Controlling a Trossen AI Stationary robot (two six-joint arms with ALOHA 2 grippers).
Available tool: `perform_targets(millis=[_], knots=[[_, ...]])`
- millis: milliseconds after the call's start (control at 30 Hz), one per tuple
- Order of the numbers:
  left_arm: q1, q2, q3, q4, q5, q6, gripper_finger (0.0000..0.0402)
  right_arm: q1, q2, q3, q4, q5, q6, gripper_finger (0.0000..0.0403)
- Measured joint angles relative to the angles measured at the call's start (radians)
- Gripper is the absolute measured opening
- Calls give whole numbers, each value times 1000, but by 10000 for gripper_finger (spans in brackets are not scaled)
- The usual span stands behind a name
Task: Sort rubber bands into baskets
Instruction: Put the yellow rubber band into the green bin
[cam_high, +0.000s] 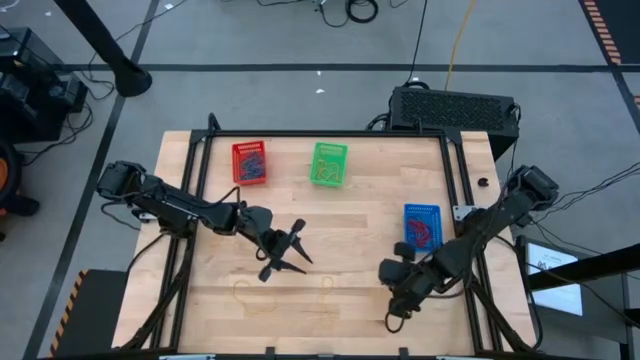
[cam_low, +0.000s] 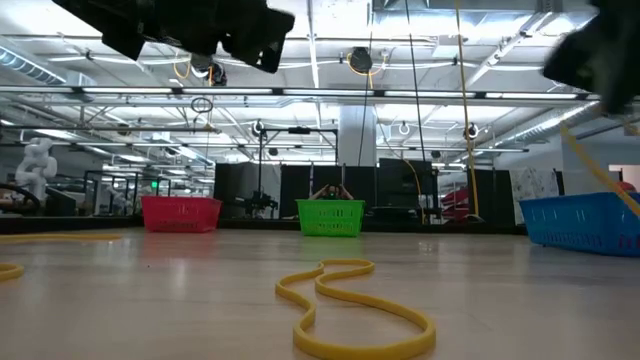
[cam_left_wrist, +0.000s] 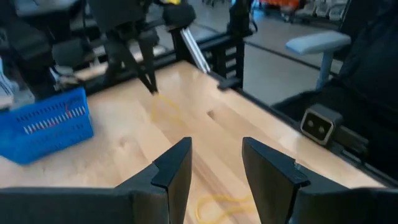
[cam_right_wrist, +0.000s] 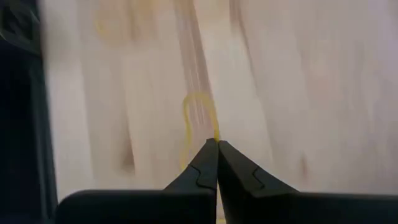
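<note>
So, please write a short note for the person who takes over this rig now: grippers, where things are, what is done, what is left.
Right gripper: shut on a yellow rubber band, near the table's front right.
Left gripper: open, empty, above mid-table.
Red basket, green basket and blue basket each already hold bands.
Left: the held band goes to a basket; other yellow bands lie loose by the front edge.
</note>
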Motion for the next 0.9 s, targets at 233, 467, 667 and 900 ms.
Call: perform_targets(millis=[233, 467, 667, 900], knots=[[-13, 100, 0, 205, 5, -1, 150, -61, 0, 1, 231, 116, -146, 0], [-3, 252, 12, 469, 9, -107, 150, -137, 2, 2, 325, 196, -256, 0], [26, 310, 74, 429, -23, -186, 150, -190, 2, 3, 359, 195, -316, 0], [29, 324, 94, 386, -111, -217, 150, -221, 2, 3, 367, 188, -334, 0]])
